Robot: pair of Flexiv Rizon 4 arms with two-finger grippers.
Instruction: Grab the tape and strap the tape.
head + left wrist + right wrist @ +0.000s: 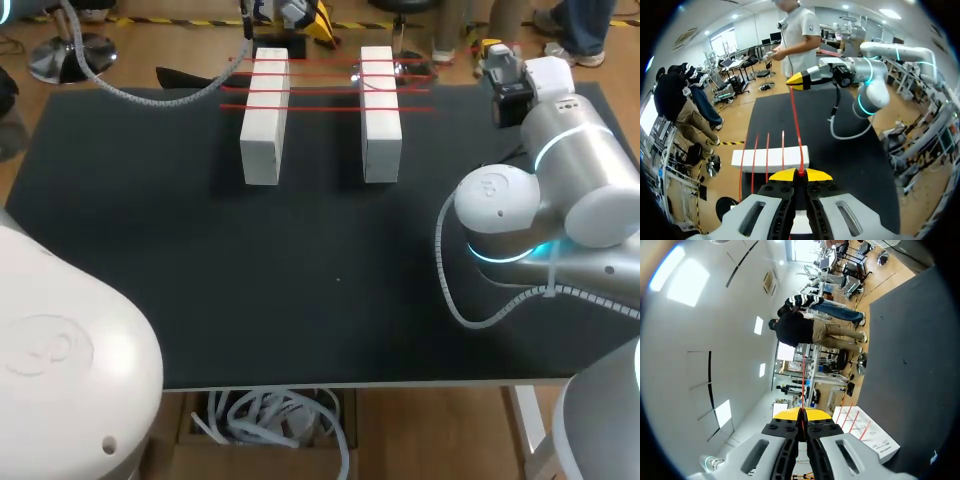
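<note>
Okay, we had the left claw (800, 174) pinched narrow on the red tape (796, 125), with the strand caught between its yellow tips. The right claw (802, 412) was likewise closed tight on the same strand, which ran taut straight ahead of the left claw to the right one, off the table. Step in hand, we judged: strapping, i.e. laying this live strand across the two white blocks (265, 120) next to the laid strands (330, 90) stretched over them. To do it well, we reckoned both claws should hold even tension and come down together. That way the strand would land flat on both block tops, parallel to the row and just beside its end strand, not crossing it. A slack grip or lopsided pull would likely let it slip or tip a block, since the blocks looked light and merely stood there. From the left wrist, one block lay just ahead of and below the left claw, the other under it. From the right wrist, a block with strands sat beside and below the right claw. Surface: black matte table (300, 290), blocks side by side and apart. Room: part of each block top bore no strands, so we judged there was space for more wraps. The right arm (575, 180) hung over the table's side, well apart from the blocks.
</note>
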